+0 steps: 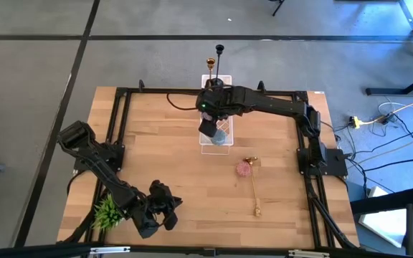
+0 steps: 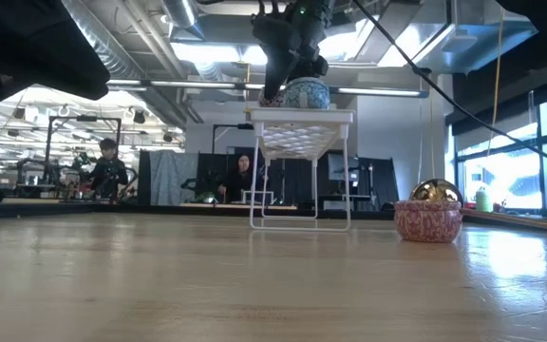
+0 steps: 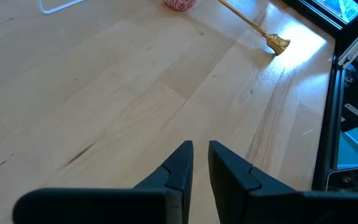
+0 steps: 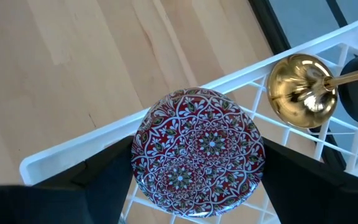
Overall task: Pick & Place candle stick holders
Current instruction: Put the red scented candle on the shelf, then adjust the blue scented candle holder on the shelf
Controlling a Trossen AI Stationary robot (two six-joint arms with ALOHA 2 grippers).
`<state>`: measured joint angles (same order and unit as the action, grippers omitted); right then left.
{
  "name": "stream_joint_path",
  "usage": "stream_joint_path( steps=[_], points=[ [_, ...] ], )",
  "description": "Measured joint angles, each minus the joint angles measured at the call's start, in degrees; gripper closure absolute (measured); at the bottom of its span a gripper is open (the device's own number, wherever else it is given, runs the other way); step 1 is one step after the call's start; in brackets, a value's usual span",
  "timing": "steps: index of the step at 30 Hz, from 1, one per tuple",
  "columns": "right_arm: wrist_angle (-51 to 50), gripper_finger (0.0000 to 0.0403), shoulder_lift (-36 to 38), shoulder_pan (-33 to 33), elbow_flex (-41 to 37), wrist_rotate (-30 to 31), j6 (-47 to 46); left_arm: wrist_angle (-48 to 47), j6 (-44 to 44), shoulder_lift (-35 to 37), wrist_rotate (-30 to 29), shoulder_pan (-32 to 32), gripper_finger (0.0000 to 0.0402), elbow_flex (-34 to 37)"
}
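A white wire rack stands at the table's far middle. On its far end a gold candle stick holder and a black one stand upright on their round bases. Another gold holder lies on the table, its base end by a red patterned bowl. My right gripper is over the rack's near end, shut on a round patterned bowl. My left gripper is shut and empty near the front edge. My right gripper holds the round patterned bowl by its rim, pinched between the two fingers at opposite sides. The fingers come from above, pointing down. The bowl is level at the rack's top; whether it rests there I cannot tell.
A green plant tuft lies at the front left beside my left arm. A black frame borders the table. Bare wood lies between the rack and my left gripper. People sit in the room behind the table.
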<state>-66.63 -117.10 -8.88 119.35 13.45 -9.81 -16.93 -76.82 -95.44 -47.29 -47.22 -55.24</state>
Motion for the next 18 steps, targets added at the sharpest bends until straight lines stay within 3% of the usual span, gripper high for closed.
stream_joint_path(
  steps=[18],
  points=[
    [-0.2, 0.0053, 0.0, 0.0, 0.0, -0.8, 1.3, 0.0, 0.0, 0.0, 0.1, 0.0, 0.0357, 0.0]
  ],
)
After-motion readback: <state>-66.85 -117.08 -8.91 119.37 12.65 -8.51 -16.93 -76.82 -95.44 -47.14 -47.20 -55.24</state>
